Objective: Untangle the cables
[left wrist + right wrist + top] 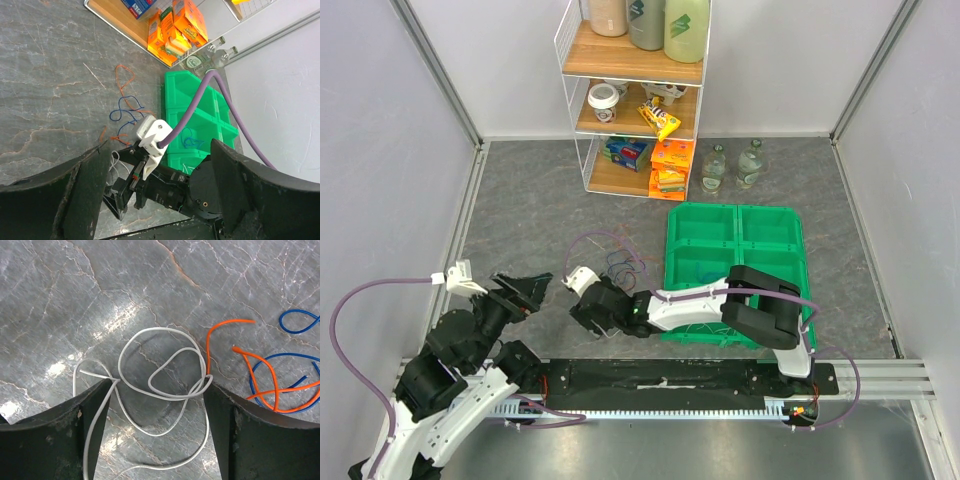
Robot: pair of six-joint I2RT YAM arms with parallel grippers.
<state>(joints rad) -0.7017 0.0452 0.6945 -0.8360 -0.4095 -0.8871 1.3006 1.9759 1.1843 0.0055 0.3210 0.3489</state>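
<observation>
Grey marble-look table (540,200). Green plastic compartment tray (670,250) right of centre. Right gripper (157,440) low over table just left of tray, fingers spread wide, thin white cable (160,329) lying looped on table between them. Left gripper (532,290) further left, fingers spread, holding nothing. Thin orange cable (227,322) and thin blue cable (282,356) cross each other beside white one.
</observation>
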